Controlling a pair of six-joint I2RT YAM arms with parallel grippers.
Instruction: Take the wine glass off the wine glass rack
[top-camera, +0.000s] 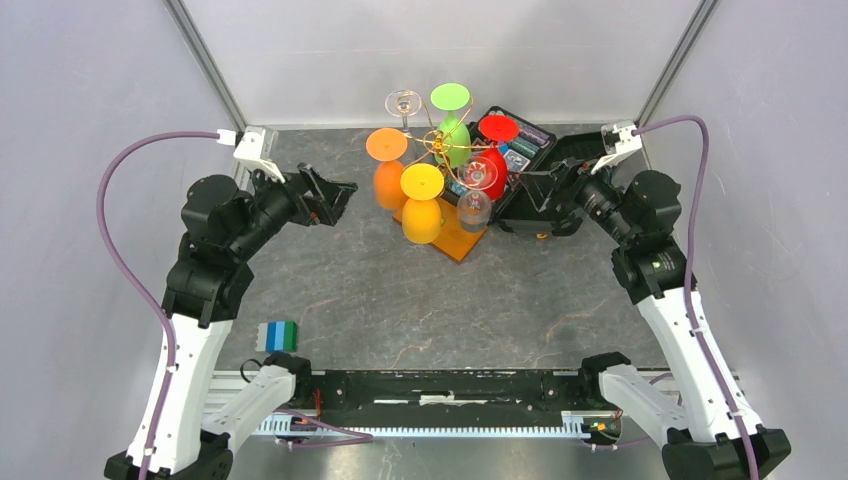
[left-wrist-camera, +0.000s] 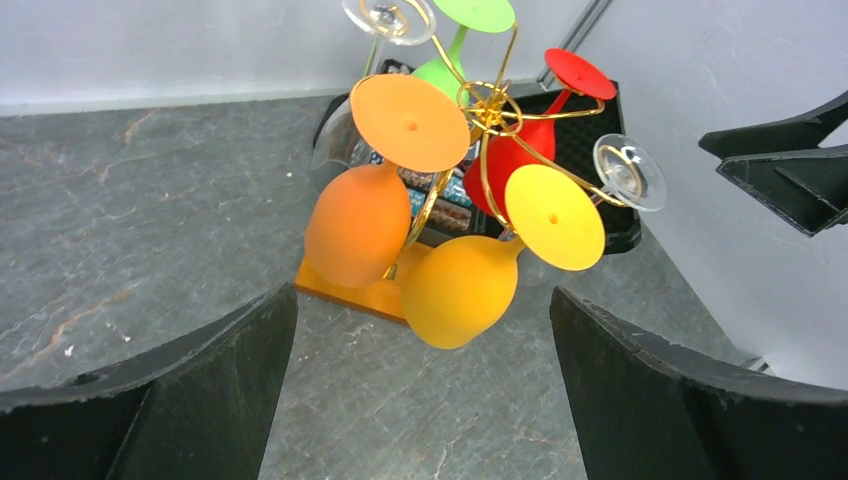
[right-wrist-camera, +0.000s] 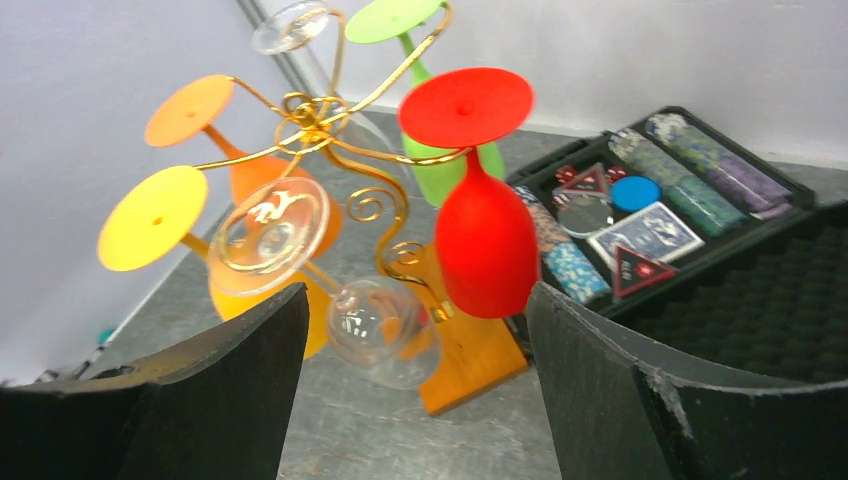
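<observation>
Gold wire forms the wine glass rack (top-camera: 437, 142), its curled arms spreading from a central post set in a flat orange-brown wooden base (top-camera: 458, 240). Six glasses hang from it upside down, feet up and bowls down: an orange glass (top-camera: 387, 172), a yellow glass (top-camera: 422, 208), a green glass (top-camera: 453, 128), a red glass (top-camera: 494, 165), a clear glass (top-camera: 476, 200) and a second clear glass (top-camera: 404, 104).

The left gripper (top-camera: 340, 197) has its fingers spread as wide as they go, with nothing between them. It hangs above the grey stone-look table (top-camera: 400, 300), near the rack but apart from it. Straight ahead of it are the orange and yellow glasses, the orange one nearer, with the red glass behind them.

The right gripper (top-camera: 530, 197) faces the rack from the opposite side, jaws also wide apart and empty. Directly in front of it hangs the clear glass, its bowl low beside the base. The red glass is just ahead and a little to its right. Further to that side lies an open black case (top-camera: 530, 140) holding chips and cards.
</observation>
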